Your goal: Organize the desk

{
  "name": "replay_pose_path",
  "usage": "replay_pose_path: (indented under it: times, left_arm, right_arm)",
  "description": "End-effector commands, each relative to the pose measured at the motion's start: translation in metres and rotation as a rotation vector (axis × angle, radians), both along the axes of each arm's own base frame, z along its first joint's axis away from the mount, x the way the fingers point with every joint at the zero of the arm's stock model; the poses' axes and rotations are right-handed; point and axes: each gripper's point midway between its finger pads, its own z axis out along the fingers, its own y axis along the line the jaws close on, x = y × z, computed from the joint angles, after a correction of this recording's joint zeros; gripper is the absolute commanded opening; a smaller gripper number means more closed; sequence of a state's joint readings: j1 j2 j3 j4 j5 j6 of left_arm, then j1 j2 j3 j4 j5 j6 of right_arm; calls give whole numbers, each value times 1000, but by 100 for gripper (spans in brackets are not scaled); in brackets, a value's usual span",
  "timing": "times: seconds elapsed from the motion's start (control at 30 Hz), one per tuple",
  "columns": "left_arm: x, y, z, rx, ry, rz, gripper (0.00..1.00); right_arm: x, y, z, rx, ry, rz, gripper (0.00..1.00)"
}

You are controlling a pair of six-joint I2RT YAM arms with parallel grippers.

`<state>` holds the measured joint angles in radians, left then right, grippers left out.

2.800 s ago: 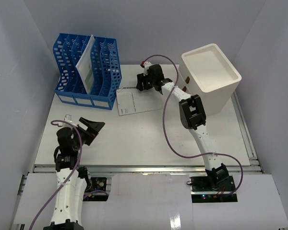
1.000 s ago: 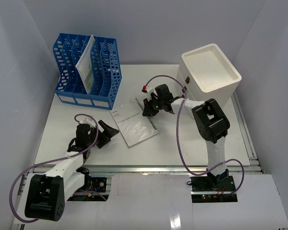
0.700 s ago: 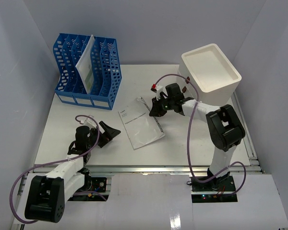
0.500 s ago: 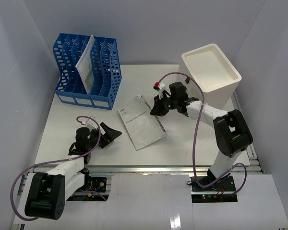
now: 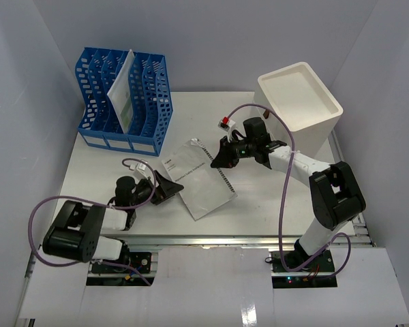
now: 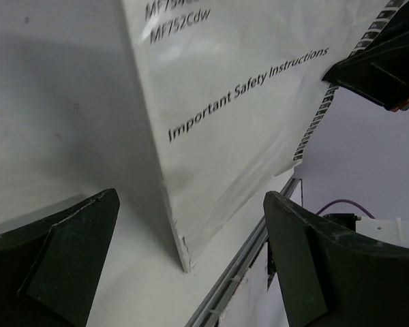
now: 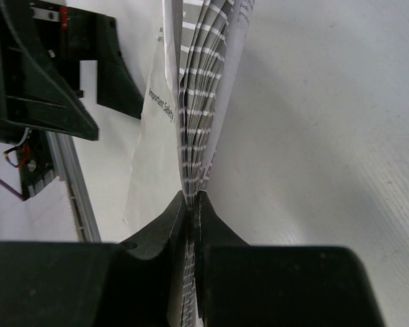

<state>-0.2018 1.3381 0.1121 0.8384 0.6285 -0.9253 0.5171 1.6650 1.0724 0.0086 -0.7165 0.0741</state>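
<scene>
A spiral-bound booklet (image 5: 201, 178) titled "Important Safety Instructions" is held at a tilt over the white desk (image 5: 273, 197). My right gripper (image 5: 218, 155) is shut on its bound edge, which is lifted off the desk. In the right wrist view the black fingers (image 7: 163, 225) pinch the booklet (image 7: 204, 88) at the gripper (image 7: 193, 204). My left gripper (image 5: 165, 187) is open, low on the desk at the booklet's near left corner. In the left wrist view that booklet (image 6: 245, 88) corner sits between the wide-apart fingers (image 6: 61, 266) of the gripper (image 6: 191, 262).
A blue slotted file rack (image 5: 126, 95) holding a white folder (image 5: 123, 85) stands at the back left. A cream cabinet (image 5: 301, 109) stands at the back right, close behind the right arm. A metal rail (image 5: 211, 238) runs along the desk's front edge.
The right gripper has pulled the booklet's bound edge to the right, turning the booklet. The left arm has dropped low and slid its open gripper right to the booklet's corner.
</scene>
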Motion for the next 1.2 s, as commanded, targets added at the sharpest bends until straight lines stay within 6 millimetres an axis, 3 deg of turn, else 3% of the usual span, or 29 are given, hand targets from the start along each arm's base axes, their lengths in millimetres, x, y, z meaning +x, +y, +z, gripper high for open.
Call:
replay_pose_path:
  times: [0.0, 0.1, 0.17, 0.37, 0.47, 0.5, 0.6, 0.63, 0.67, 0.73, 0.83, 0.9, 1.0, 1.07, 1.17]
  left_arm:
    - [30, -23, 25, -25, -129, -32, 98]
    - [41, -36, 27, -20, -158, -30, 98]
    - [48, -43, 30, -32, -185, -35, 93]
    - [44, -55, 66, -134, -311, -99, 35]
    - [37, -56, 82, -130, -377, -128, 3]
    - [35, -55, 87, -117, -397, -134, 0]
    - [40, -48, 108, -8, -442, -114, 0]
    - [39, -43, 106, 51, -448, -101, 0]
    - [47, -38, 121, 133, -528, -86, 0]
    - [62, -14, 154, 289, -611, 28, 0]
    - [68, 19, 193, 437, -654, 172, 0]
    - [77, 42, 232, 531, -702, 286, 0]
    - [90, 72, 281, 638, -735, 434, 0]
    - [101, 81, 300, 692, -749, 485, 0]
    - [118, 95, 353, 754, -826, 578, 0]
  right_arm:
    - [-18, 10, 30, 123, 10, 107, 8]
    - [-29, 10, 33, 136, 7, 139, 8]
    - [-36, 6, 32, 134, 5, 145, 8]
    - [-35, -5, 24, 71, -58, 109, 13]
    - [-29, -11, 20, 14, -99, 76, 30]
    - [-26, -14, 21, -3, -121, 63, 36]
    - [-11, -28, 25, -97, -233, 10, 58]
    - [-4, -34, 27, -129, -275, -16, 65]
    - [3, -41, 37, -158, -339, -55, 70]
    - [36, -75, 55, -295, -517, -222, 89]
    - [49, -112, 89, -324, -659, -311, 90]
    - [35, -110, 96, -243, -675, -228, 90]
    - [13, -109, 95, -154, -678, -132, 90]
    - [6, -110, 90, -128, -675, -106, 90]
    - [1, -110, 86, -99, -644, -83, 90]
